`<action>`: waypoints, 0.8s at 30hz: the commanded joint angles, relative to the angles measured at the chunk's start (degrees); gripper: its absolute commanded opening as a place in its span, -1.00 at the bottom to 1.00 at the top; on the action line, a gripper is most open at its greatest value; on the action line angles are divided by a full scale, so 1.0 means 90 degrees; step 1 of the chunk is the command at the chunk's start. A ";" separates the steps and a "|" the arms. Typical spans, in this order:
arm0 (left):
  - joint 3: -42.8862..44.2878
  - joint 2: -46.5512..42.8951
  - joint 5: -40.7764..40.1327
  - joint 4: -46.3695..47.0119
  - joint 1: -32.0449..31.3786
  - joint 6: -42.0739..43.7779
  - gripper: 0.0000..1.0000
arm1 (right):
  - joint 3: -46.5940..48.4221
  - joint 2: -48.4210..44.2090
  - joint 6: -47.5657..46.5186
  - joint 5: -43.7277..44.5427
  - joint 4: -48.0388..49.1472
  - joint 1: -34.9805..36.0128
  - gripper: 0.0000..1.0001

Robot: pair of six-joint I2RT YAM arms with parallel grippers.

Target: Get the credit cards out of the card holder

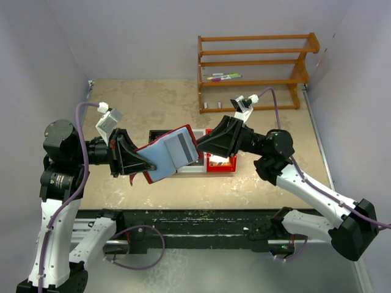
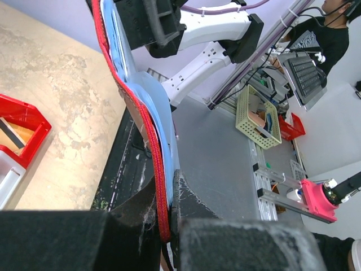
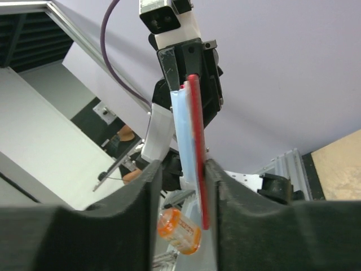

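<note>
The card holder point(image 1: 164, 160) is open and held up above the table, its blue-grey sleeves facing up and its maroon cover underneath. A grey striped credit card point(image 1: 179, 146) sits in its right sleeve. My left gripper point(image 1: 149, 166) is shut on the holder's lower left edge; the left wrist view shows the red edge point(image 2: 148, 121) pinched between the fingers point(image 2: 169, 209). My right gripper point(image 1: 197, 145) is open and straddles the holder's right edge point(image 3: 194, 130). One finger point(image 3: 217, 192) touches the red cover. The other finger stands apart from the sleeves.
A red plastic bin point(image 1: 221, 166) lies under the right arm, with a tan card point(image 2: 11, 132) in it. A white tray point(image 1: 190, 169) and a black box point(image 1: 157, 134) lie beside it. A wooden rack point(image 1: 256, 64) with pens point(image 1: 223, 77) stands at the back right.
</note>
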 commanded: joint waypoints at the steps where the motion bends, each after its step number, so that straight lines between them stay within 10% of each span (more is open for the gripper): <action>1: 0.0092 0.0025 -0.0046 0.0168 0.0014 0.0218 -1.00 | 0.0317 0.0084 -0.0021 -0.0092 0.0478 0.0000 -0.36; 9: 0.0039 0.0130 -0.0140 0.0178 0.0014 0.0280 -1.00 | 0.0370 0.0031 -0.0393 -0.0043 -0.0164 0.0020 -0.75; 24: 0.0020 0.0147 -0.0149 0.0236 0.0014 0.0234 -1.00 | 0.0514 -0.0037 -0.0983 0.0012 -0.1061 0.0059 -0.82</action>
